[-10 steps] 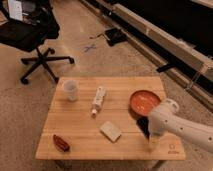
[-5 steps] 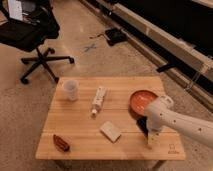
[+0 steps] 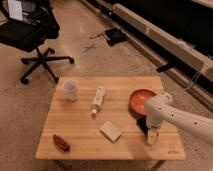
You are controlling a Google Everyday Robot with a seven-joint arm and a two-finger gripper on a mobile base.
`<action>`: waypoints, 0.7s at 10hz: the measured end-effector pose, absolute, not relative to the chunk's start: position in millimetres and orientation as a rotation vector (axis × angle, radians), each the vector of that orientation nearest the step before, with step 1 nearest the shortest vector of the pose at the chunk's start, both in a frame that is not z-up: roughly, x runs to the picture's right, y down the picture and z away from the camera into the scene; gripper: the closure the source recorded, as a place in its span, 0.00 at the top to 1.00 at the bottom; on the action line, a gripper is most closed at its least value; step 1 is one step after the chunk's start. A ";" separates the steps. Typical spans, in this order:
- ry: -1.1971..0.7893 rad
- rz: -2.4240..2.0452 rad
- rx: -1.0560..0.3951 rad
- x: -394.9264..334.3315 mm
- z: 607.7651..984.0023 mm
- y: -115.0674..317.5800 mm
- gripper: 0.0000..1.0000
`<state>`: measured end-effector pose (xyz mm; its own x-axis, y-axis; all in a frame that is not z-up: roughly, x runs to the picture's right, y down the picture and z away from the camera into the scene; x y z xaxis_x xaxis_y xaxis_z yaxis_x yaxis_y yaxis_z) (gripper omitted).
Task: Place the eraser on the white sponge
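The white sponge (image 3: 110,131) lies flat on the wooden table (image 3: 85,125), near the front middle. The black eraser (image 3: 141,124) lies on the table to the sponge's right, just below the orange-red bowl, and is partly hidden by my gripper. My gripper (image 3: 150,134) hangs from the white arm that reaches in from the right. It points down, right at the eraser's right edge, low over the table. I cannot tell if it touches the eraser.
An orange-red bowl (image 3: 142,100) sits at the right, behind the gripper. A long white tube (image 3: 98,99) lies mid-table and a white cup (image 3: 70,89) stands at the back left. A red-brown oblong object (image 3: 61,143) lies front left. An office chair (image 3: 30,35) stands beyond the table.
The arm has shifted a little to the left and lowered, bringing the gripper closer to the eraser. The objects on the table have not moved.
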<state>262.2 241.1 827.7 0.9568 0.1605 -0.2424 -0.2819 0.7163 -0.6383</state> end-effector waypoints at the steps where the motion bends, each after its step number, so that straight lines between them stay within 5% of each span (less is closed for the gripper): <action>1: 0.166 0.252 -0.738 261.4 827.7 240.0 0.52; 5: 0.162 0.256 -0.741 261.9 821.7 234.5 0.08; 7: 0.163 0.253 -0.747 261.3 818.9 235.7 0.00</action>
<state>261.3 235.7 818.9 0.9573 0.1686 -0.2350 -0.2837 0.7058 -0.6491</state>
